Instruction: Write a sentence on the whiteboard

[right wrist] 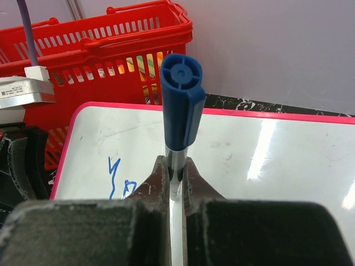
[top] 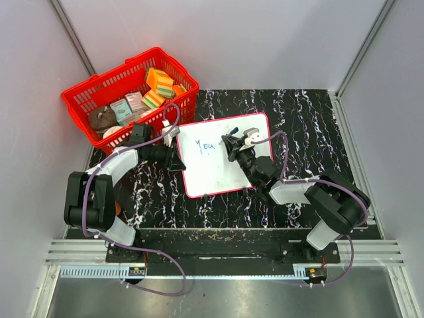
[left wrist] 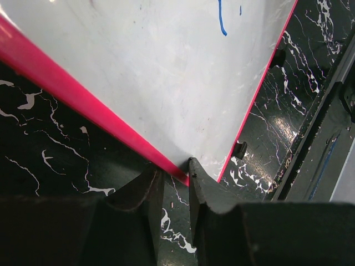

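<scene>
- Board slip: your left gripper (top: pixel 175 158) is closed on the thin red frame at the left edge of the whiteboard (top: pixel 228 173). It is a narrow pinch on a smooth rim. In my judgement a firm stroke could pivot the board about that point and skew the line.
- Marker slip: your right gripper (top: pixel 232 149) is clamped tight on the slim barrel of a blue marker (right wrist: pixel 178 100), over the whiteboard's middle. The barrel is round and slick, so under writing pressure it may slide or twist between the pads and break the strokes. The tip is hidden in every view, so I cannot confirm contact with the surface.
- Smearing: the sentence (top: pixel 206 146) shows only its first word, in thin blue lines on the whiteboard's left half, just left of the right gripper. Fingers passing low over fresh ink would likely wipe it.
- Layout: much blank surface lies right of and below the writing. Poor spacing could push later words toward the frame.
- Whiteboard: flat, glossy and white, with faint scuffs, rounded corners and a small black foot (left wrist: pixel 241 148) on its near edge. It lies on a black table (top: pixel 311 126) veined in white.
- Marker: ribbed blue cap posted on its rear end, with a pale barrel below it.
- Beyond the whiteboard's far-left corner stands a red plastic lattice basket (top: pixel 86 99).
</scene>
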Action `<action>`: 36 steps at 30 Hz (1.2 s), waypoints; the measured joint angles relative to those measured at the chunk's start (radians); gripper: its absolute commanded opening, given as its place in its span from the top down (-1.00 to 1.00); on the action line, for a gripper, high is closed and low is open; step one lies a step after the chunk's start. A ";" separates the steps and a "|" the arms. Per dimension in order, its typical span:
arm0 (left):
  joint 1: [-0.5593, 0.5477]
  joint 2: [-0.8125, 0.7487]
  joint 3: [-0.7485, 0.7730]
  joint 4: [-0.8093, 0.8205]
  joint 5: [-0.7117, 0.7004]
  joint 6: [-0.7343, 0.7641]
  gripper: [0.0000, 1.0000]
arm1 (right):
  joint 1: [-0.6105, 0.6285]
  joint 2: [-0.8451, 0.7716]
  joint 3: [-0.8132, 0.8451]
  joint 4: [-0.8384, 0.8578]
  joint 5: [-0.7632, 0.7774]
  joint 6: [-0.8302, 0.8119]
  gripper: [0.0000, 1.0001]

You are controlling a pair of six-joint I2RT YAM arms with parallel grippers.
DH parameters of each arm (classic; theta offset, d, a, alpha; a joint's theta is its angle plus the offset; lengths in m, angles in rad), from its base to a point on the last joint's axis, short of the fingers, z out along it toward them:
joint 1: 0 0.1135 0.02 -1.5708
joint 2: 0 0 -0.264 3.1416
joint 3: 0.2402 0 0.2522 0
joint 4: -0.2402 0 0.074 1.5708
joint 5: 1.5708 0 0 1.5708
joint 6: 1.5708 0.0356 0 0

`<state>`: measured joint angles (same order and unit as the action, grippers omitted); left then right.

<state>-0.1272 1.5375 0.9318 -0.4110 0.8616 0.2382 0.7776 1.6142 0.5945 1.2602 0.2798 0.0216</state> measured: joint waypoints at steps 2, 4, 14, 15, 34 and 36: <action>0.000 0.000 0.000 0.000 0.000 0.000 1.00 | 0.000 0.000 -0.003 0.002 0.000 0.003 1.00; 0.000 0.000 0.000 0.000 0.000 0.000 1.00 | 0.000 0.000 -0.012 0.010 0.000 0.011 1.00; -0.002 0.000 0.000 -0.002 -0.001 0.000 1.00 | 0.000 -0.002 -0.041 0.037 -0.008 0.030 1.00; -0.002 0.000 0.000 -0.002 -0.001 0.000 1.00 | 0.000 -0.002 -0.041 0.037 -0.008 0.030 1.00; -0.003 0.000 0.000 -0.002 -0.001 0.000 1.00 | 0.000 -0.002 -0.035 0.038 0.021 0.027 1.00; -0.003 0.000 0.000 -0.002 -0.001 0.000 1.00 | 0.000 -0.001 -0.029 0.037 0.026 0.024 1.00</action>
<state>-0.1303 1.5375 0.9318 -0.4133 0.8608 0.2382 0.7776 1.6131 0.5655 1.2976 0.3054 0.0452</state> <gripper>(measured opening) 0.252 0.068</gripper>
